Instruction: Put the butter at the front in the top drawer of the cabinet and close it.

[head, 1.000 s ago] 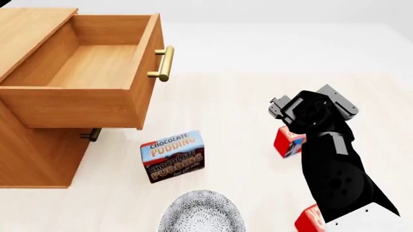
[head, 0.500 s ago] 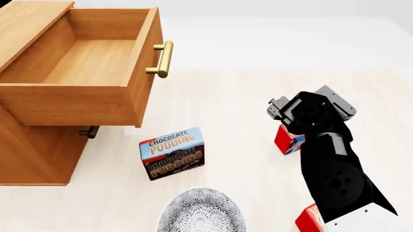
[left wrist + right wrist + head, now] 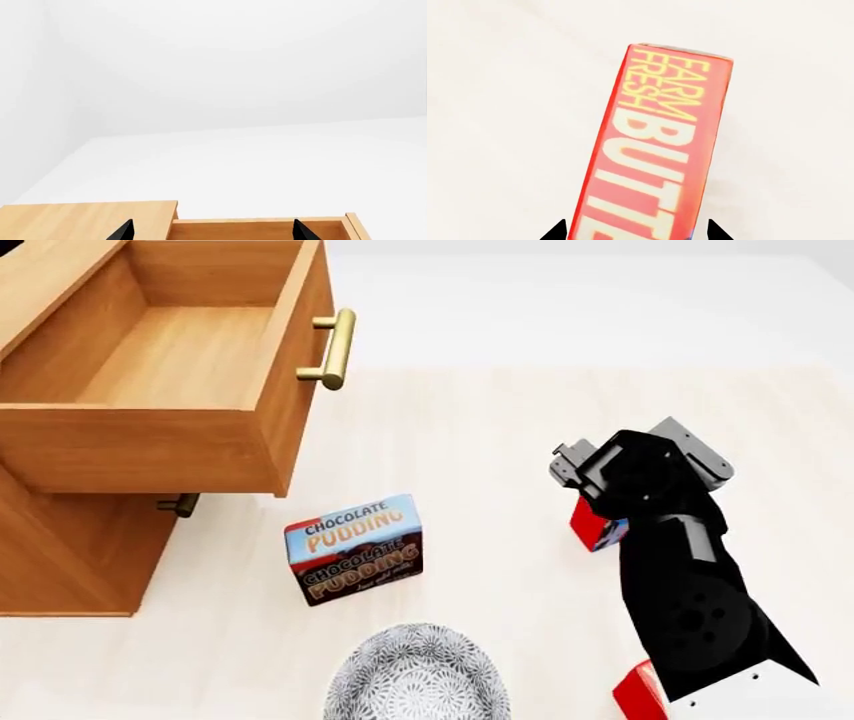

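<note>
The small red butter box with yellow lettering (image 3: 597, 527) sits on the pale wooden floor, mostly hidden in the head view beneath the black right gripper (image 3: 587, 502) and its arm. In the right wrist view the same box (image 3: 654, 150) fills the middle, its "FARM FRESH BUTTER" face upward, and the two dark fingertips (image 3: 554, 232) stand either side of it with a gap showing on each side, so the jaws are spread and hold nothing. A second red box (image 3: 641, 695) peeks out near the arm's lower end, closer to the robot.

The light-brown wooden cabinet (image 3: 67, 550) stands at the left, its top drawer (image 3: 160, 360) pulled fully out, brass bar handle (image 3: 334, 348) facing right. Between drawer and butter stands a blue and brown "Chocolate Pudding" box (image 3: 354, 548), with a grey patterned round bowl (image 3: 416, 675) nearer the robot.

The left gripper (image 3: 210, 232) shows spread fingertips above the drawer's edge, holding nothing.
</note>
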{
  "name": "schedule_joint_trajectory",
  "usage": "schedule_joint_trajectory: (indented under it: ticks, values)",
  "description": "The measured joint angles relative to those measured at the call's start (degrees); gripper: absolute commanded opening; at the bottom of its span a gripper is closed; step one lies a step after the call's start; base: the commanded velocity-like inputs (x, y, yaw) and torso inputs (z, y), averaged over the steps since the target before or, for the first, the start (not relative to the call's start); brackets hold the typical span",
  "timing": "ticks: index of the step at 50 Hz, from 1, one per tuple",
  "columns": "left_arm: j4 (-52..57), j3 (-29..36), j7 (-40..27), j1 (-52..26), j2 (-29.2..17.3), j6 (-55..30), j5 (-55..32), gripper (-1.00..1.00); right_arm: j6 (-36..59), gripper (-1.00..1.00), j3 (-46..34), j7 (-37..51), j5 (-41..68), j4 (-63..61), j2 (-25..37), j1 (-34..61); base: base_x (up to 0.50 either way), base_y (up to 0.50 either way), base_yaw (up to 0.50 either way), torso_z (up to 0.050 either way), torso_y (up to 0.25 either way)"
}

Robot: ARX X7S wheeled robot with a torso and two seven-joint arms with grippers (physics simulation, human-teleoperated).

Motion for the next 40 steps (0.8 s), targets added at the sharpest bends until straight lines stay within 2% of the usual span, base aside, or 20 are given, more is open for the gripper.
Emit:
schedule_joint_trajectory:
  ticks: [13,14,36,40]
  values:
    - [-0.1,-0.2,-0.2,0.0,0.0,-0.1,-0.1,1.00,0.0,1.00,0.1,-0.2,-0.1,0.0,-0.1,-0.2,0.00,0.00,0.00,0.000,0.000]
    - [-0.1,-0.2,-0.2,0.0,0.0,-0.1,-0.1,1.00,0.0,-1.00,0.1,-0.2,-0.1,0.0,-0.1,-0.2,0.00,0.00,0.00,0.000,0.000]
    - [-0.1,-0.4,-0.3,0.0,0.1,-0.2,-0.2,1.00,-0.1,-1.00,1.2,0.4,-1.0,-0.3,-0.2,-0.2,0.00,0.00,0.00,0.000,0.000]
    - [-0.3,-0.5,-0.2,0.0,0.1,-0.5,-0.4,1.00,0.0,-1.00,1.2,0.4,-0.9,-0.1,-0.2,-0.6,0.00,0.00,0.00,0.000,0.230]
